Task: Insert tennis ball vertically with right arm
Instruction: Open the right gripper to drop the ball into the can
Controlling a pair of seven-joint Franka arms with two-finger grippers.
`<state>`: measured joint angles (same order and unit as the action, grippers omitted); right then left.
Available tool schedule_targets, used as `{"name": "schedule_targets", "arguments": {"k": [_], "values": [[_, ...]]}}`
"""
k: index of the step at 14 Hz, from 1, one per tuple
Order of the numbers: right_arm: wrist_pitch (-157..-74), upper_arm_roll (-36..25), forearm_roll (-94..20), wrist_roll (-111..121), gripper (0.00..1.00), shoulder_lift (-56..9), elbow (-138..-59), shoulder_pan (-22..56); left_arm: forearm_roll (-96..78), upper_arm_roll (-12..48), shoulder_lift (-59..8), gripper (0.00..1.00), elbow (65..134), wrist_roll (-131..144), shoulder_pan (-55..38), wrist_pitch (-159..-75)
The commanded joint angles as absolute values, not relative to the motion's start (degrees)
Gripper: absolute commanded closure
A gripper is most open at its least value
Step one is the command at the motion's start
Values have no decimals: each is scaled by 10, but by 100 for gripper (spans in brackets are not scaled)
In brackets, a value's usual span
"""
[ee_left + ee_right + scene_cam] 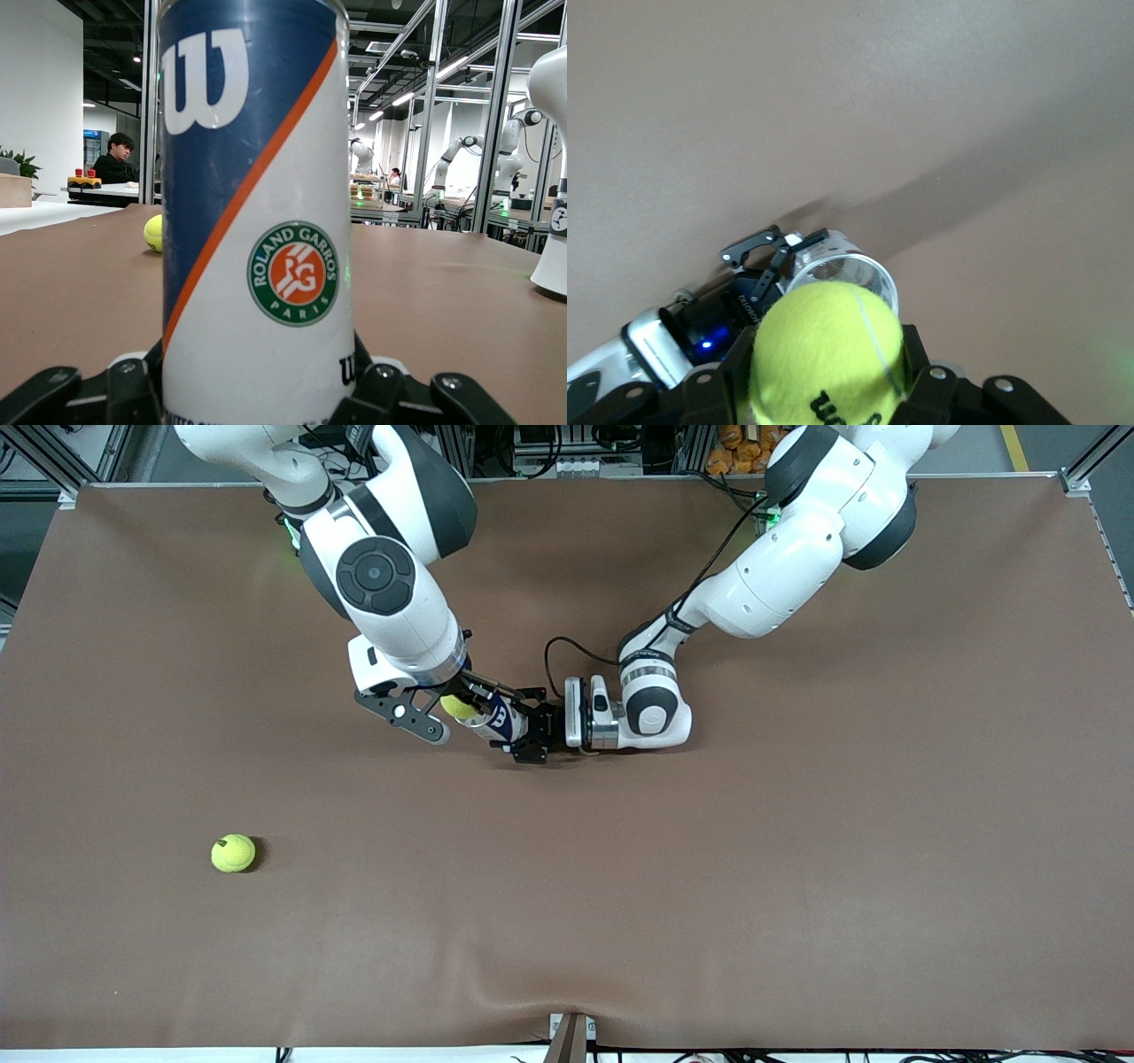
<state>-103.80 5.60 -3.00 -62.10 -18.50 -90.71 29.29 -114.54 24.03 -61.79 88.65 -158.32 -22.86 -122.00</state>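
R gripper (pixel 440 715) clamped on tennis ball (pixel 826 354) over open can (pixel 257 212) | can gripped upright by L gripper (pixel 530 733) | label: "W", "ROLAND GARROS PARIS"

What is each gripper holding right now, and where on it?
The right gripper clamps a tennis ball by its sides, over the can's open mouth. The left gripper grips the upright ball can low on its body.

Brown table (pixel 797 868) — lab with metal frames (pixel 496 106), ceiling lights.

Bright, even overhead light; soft shadows on the brown counter (pixel 797 868); nearby tennis ball (pixel 826 352) slightly blurred.
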Motion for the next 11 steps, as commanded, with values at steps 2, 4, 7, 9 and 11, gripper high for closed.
{"name": "schedule_targets", "arguments": {"k": [2,4,7,9,11], "values": [[-1038,53,-20,-642,90,-181,-925,314,-1161,236,-630,30,887,-1675,-223,-1209],[-1040,52,-19,-649,90,-188,-925,320,-1162,236,-630,30,888,-1676,-225,-1209],[-1043,52,3,-681,90,-198,-924,335,-1162,236,-631,30,889,-1676,-222,-1208],[-1042,52,34,-698,89,-203,-925,339,-1161,236,-631,30,889,-1676,-222,-1208],[-1042,52,40,-703,89,-204,-924,338,-1161,236,-631,30,889,-1677,-222,-1208]]}}
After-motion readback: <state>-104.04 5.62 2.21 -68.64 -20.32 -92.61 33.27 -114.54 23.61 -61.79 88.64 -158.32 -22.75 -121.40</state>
